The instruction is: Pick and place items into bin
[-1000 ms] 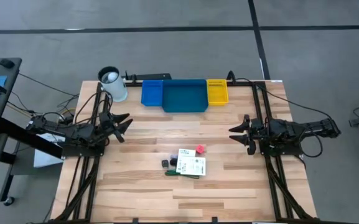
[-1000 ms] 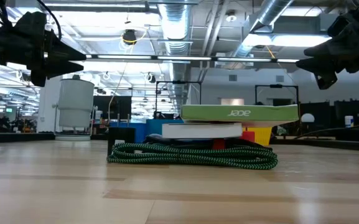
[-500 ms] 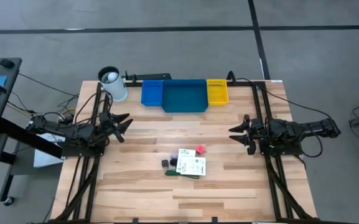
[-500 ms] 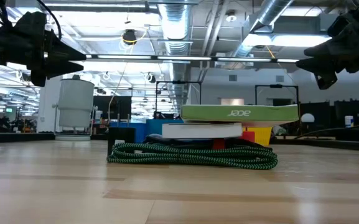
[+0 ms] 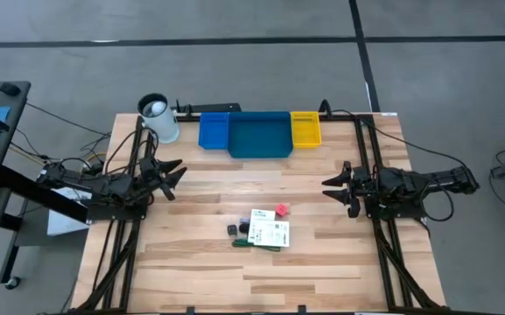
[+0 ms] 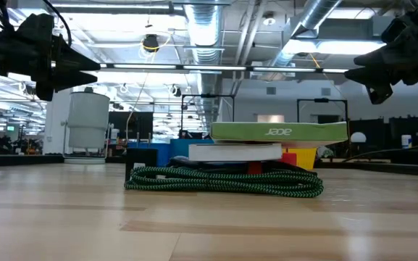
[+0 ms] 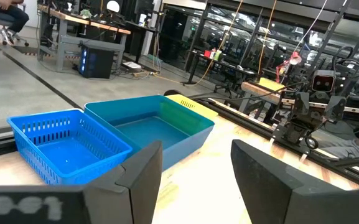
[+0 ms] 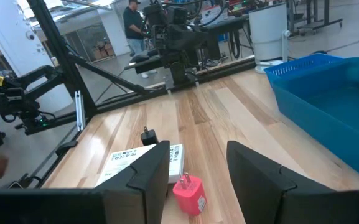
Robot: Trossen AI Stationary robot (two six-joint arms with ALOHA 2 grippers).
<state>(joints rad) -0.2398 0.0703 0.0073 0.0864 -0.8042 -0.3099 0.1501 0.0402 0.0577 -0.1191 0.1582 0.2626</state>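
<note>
The items lie in a small cluster at the table's middle. Two thin boxes with white tops, the upper one green-sided, lie stacked there, also in the right wrist view [image 8: 139, 163]. The pink-red cube [image 5: 281, 211] [image 8: 190, 193] stands at their far right corner, a black block [image 5: 233, 230] [image 8: 147, 135] to their left. A green tie bundle [image 6: 223, 181] lies under the boxes' near edge. My left gripper [image 5: 175, 175] hovers open above the table's left side. My right gripper [image 5: 332, 189] hovers open at the right side. Neither touches anything.
At the far edge stand a blue basket [image 5: 213, 129], a teal bin [image 5: 259, 134] and a yellow bin [image 5: 305, 128]. A white cylindrical cup [image 5: 159, 119] stands at the far left corner. A person [image 8: 131, 18] shows in the room beyond the table.
</note>
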